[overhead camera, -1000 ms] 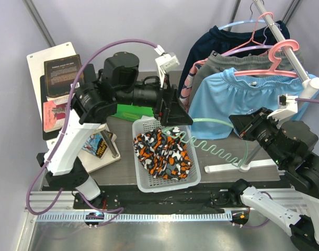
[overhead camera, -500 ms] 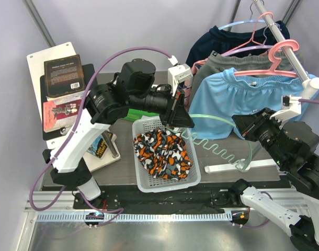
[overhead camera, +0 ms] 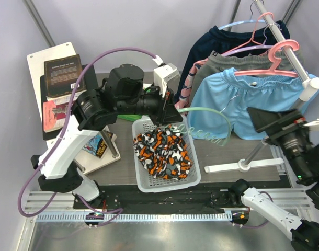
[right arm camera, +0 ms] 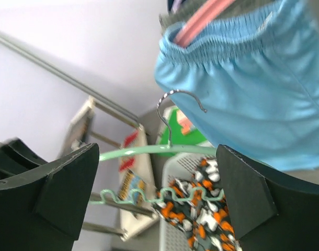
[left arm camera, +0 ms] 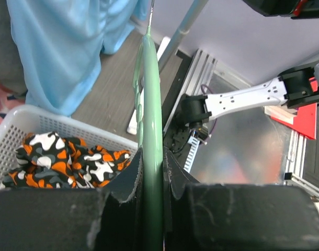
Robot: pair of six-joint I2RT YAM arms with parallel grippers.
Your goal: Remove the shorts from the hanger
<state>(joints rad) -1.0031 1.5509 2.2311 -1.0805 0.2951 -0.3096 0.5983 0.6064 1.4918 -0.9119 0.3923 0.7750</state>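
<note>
The orange, black, white and grey camouflage shorts [overhead camera: 162, 152] lie bunched in the white basket [overhead camera: 193, 180], off any hanger. My left gripper [overhead camera: 169, 117] is shut on the bar of a bare green hanger [overhead camera: 212, 125], which juts out to the right above the basket's far corner. In the left wrist view the jaws pinch that green hanger [left arm camera: 151, 157] tightly. The light blue shorts [overhead camera: 243, 99] hang on a pink hanger [overhead camera: 264, 70] on the rail. My right gripper [overhead camera: 260, 119] is open and apart from the green hanger [right arm camera: 159, 150], which is beyond its fingers [right arm camera: 60, 188].
Grey shorts [overhead camera: 238, 60] and a dark navy garment [overhead camera: 217, 39] hang behind the blue pair on the rail [overhead camera: 277, 31]. The rack's white foot [overhead camera: 243, 167] lies right of the basket. Books [overhead camera: 63, 73] are stacked at the left, with a green packet [overhead camera: 129, 112] behind the basket.
My left gripper closed on the green hanger and drew it slightly left. My right gripper opened, let the hanger go and pulled back to the right.
</note>
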